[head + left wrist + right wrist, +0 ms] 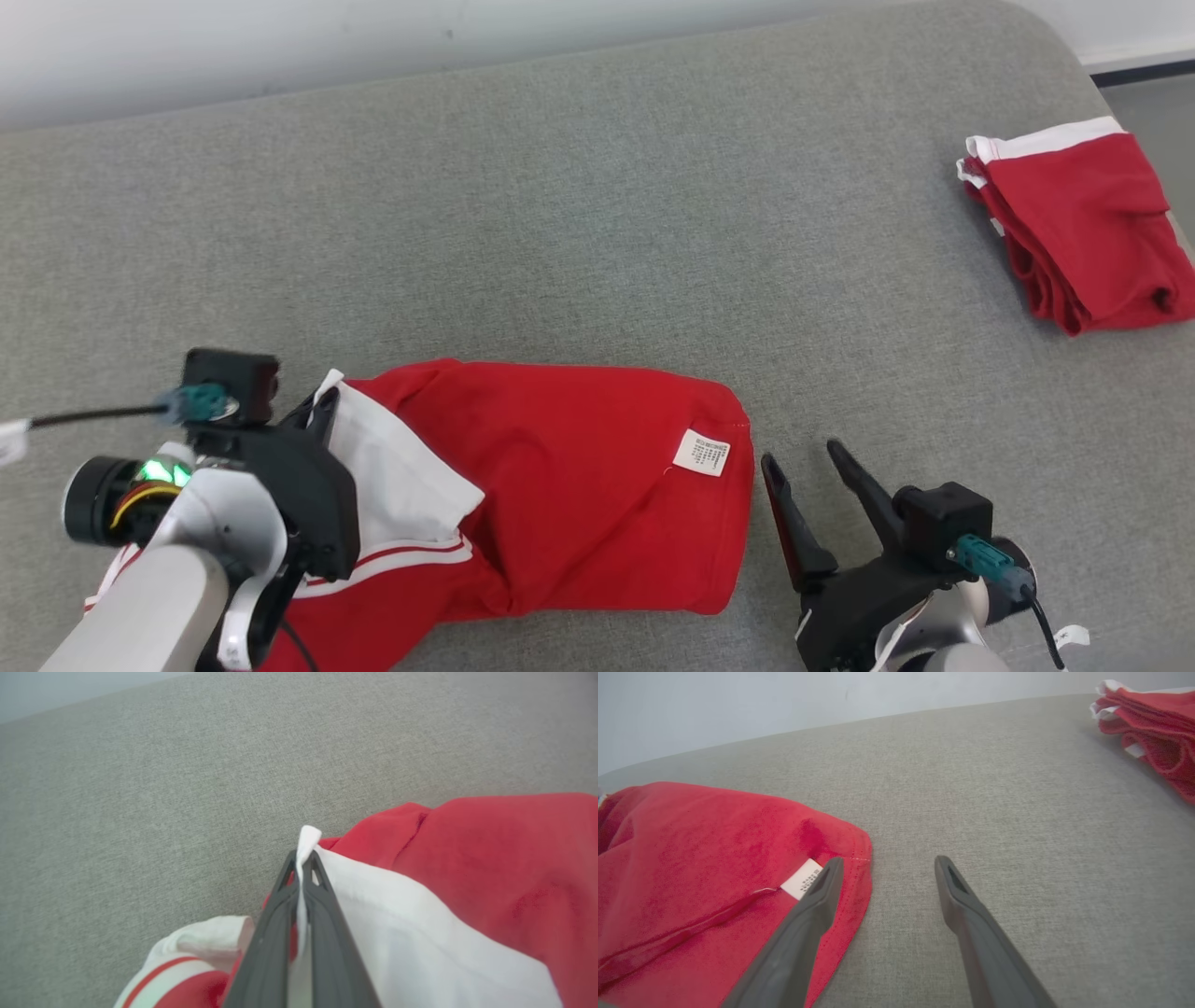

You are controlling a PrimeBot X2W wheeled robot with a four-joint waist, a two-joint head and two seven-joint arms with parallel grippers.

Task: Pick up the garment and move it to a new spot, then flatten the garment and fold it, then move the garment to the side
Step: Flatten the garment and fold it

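Note:
A red garment with white bands and a white label lies rumpled on the grey surface, near the front. My left gripper is at its left end, shut on a white corner of the cloth; in the left wrist view the white edge pokes out between the closed fingers. My right gripper stands open just right of the garment's right edge, nothing between its fingers. In the right wrist view its left finger hangs over the red hem beside the label.
A second red garment with white trim lies folded at the far right edge of the grey surface, and it is at the top right of the right wrist view. A pale wall runs behind the surface.

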